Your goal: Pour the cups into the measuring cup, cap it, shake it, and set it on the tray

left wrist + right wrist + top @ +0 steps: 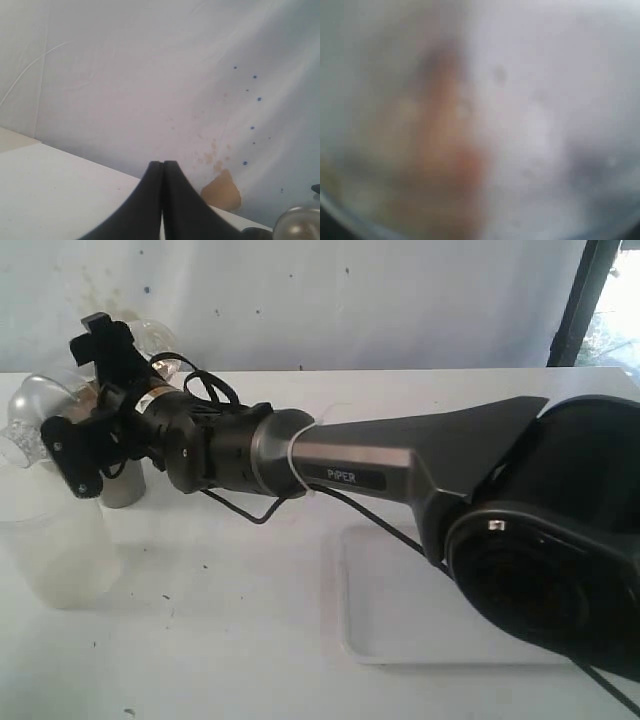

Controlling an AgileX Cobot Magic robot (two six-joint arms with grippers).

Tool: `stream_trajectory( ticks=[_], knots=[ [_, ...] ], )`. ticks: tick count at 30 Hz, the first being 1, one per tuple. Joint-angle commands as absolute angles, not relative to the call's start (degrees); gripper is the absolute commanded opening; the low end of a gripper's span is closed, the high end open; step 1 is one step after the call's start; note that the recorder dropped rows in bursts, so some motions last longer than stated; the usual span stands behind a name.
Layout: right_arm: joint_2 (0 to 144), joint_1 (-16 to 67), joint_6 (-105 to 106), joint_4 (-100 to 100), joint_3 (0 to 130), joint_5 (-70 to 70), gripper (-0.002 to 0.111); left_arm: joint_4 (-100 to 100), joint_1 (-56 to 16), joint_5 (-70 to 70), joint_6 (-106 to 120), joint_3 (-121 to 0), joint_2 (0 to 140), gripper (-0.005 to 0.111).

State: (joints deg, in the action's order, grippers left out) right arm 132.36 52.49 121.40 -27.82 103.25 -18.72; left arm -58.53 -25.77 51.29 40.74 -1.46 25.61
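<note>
Left gripper (pixel 162 169): we see its fingers pressed together.
Right gripper (pixel 85 400): reaches far left; we cannot tell its finger state.
Frosted cup (pixel 55 550): upright, near that gripper.
Tray (pixel 400 630): right side, well apart.

Right wrist view: fully out of focus. Brown-orange smear left of centre, not identifiable.
Exterior view: right arm (pixel 400 470) covers the right part of the tray (pixel 390 615).
Left wrist view: shiny rounded object (pixel 300 225) cropped by the lower right corner, identity unclear.
</note>
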Motion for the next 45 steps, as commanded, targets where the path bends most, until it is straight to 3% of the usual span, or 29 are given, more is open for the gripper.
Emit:
stream_trajectory(
  ticks=[1, 45],
  knots=[
    [131.2, 52.4, 122.9, -24.4, 104.2, -24.3, 0.000, -58.8, -25.8, 51.0, 40.9, -1.3, 25.4, 0.000],
    [131.2, 51.3, 122.5, -9.2, 104.2, -30.8, 0.000, -58.8, -25.8, 49.6, 40.9, -1.3, 25.4, 0.000]
  ],
)
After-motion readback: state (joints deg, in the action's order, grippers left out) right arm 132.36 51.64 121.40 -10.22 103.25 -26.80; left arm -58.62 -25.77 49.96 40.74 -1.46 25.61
